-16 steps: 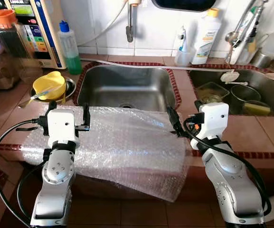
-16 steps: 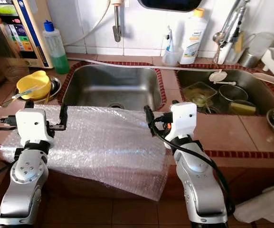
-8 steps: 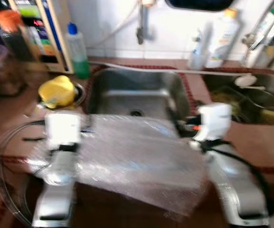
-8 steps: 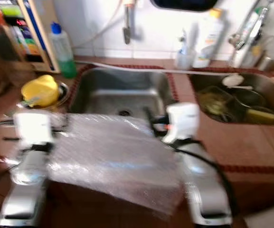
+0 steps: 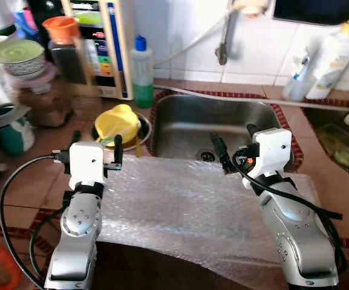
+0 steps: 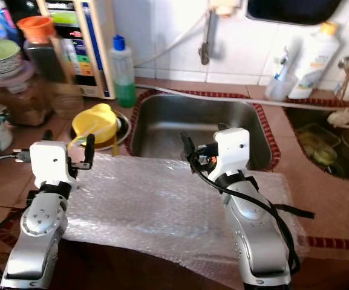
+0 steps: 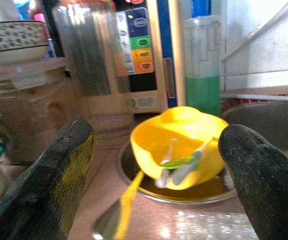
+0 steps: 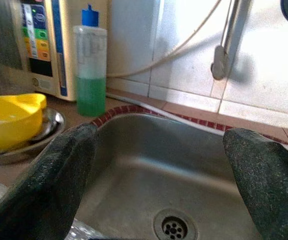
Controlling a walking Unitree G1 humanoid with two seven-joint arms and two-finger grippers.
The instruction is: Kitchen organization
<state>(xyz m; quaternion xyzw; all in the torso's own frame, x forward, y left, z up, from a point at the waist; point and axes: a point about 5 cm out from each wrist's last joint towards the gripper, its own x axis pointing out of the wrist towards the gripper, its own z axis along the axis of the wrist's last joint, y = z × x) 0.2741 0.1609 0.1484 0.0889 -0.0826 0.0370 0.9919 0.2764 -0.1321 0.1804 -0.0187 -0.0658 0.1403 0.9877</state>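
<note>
Transparent bubble wrap sheet (image 5: pixel 198 211) lies spread over the front edge of the brown tiled desk (image 5: pixel 23 181), just in front of the stainless steel sink basin (image 5: pixel 222 130), and its long axis runs from side to side along the edge of the sink. Both end effectors hover above the far edge of this sheet, pointing toward the wall.

The left end effector (image 5: pixel 97 148) has its two black fingers spread apart and empty. It points straight at the yellow plastic bowl (image 5: pixel 117 124), which sits in a round metal dish (image 5: pixel 143 125) just beside the left rim of the sink; utensils lie inside the bowl. This bowl is near and directly ahead of the left end effector, so I judge the left arm is the better one for it.

The right end effector (image 5: pixel 234 145) is also wide open and holds nothing. It looks into the sink, over the front rim near the drain (image 8: pixel 174 229). A green liquid bottle with blue cap (image 5: pixel 141 72) stands behind the sink's left corner, well apart from both end effectors.
</note>
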